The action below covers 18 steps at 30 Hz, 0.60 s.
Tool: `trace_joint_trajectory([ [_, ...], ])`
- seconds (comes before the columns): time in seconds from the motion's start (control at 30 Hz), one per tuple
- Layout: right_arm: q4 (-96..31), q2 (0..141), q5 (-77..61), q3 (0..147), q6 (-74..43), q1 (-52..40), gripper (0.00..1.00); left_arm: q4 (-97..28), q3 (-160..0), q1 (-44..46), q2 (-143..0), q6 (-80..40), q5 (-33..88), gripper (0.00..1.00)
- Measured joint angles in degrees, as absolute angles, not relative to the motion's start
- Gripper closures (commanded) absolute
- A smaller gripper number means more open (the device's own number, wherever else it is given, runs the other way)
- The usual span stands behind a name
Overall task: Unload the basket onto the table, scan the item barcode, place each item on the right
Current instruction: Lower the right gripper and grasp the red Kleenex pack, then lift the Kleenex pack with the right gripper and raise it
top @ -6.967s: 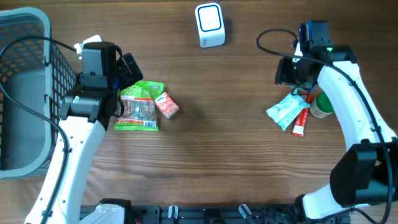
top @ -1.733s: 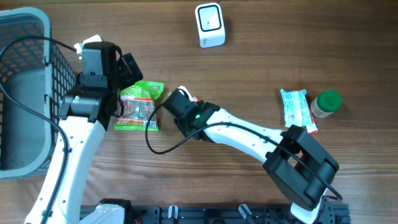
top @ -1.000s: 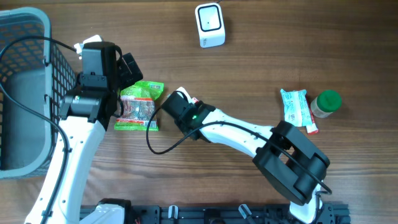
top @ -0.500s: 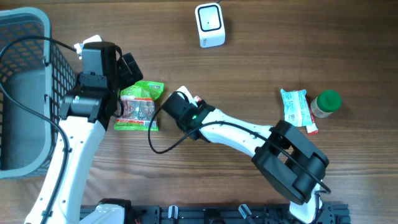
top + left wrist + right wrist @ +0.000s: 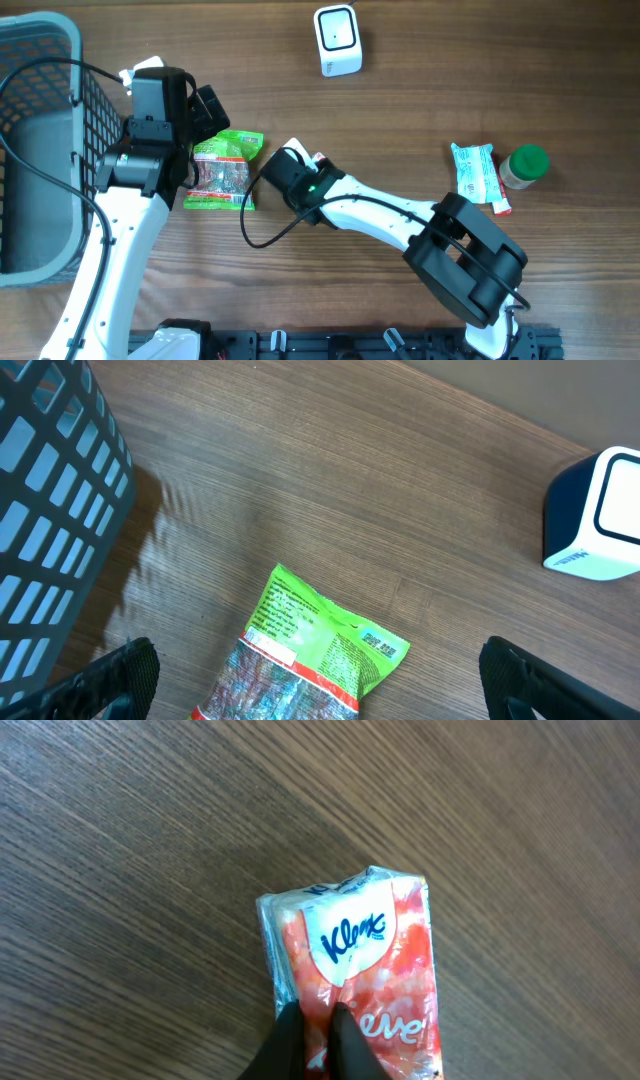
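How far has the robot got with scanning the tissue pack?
Done: the right gripper is at the Kleenex pack. In hand: it is pinched shut on the wrapper, low over the table. Left: carry the pack to the white scanner and show its barcode, which isn't visible yet.

A grey basket (image 5: 90, 100) stands far left, a green-capped bottle (image 5: 524, 166) far right.

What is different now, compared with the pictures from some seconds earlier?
The right tool swung leftward from the blue packet to the tissue pack and closed on its wrapper. The packet now lies straighter than before. The green bag, scanner, basket and the open left tool stayed put.
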<state>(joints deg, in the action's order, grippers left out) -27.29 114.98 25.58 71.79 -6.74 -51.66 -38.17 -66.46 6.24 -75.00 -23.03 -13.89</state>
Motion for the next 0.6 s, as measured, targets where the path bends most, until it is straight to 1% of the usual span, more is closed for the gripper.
trace_joint_trajectory([
  [0.2,-28.3,114.8,25.8,71.9,-6.8,-51.6,0.96,-38.2,-66.5,6.2,-75.0,-23.0,-13.9,0.00],
  [0.33,-29.6,112.2,23.3,71.9,-7.7,-50.8,0.96,-38.2,-66.5,6.2,-75.0,-23.0,-13.9,0.00],
  [0.47,-29.7,105.3,15.7,71.9,-10.0,-47.3,0.96,-38.2,-66.5,6.2,-75.0,-23.0,-13.9,0.00],
  [0.6,-30.3,100.1,2.0,72.4,-14.0,-40.1,0.96,-38.2,-66.5,6.2,-75.0,-23.0,-13.9,0.00],
])
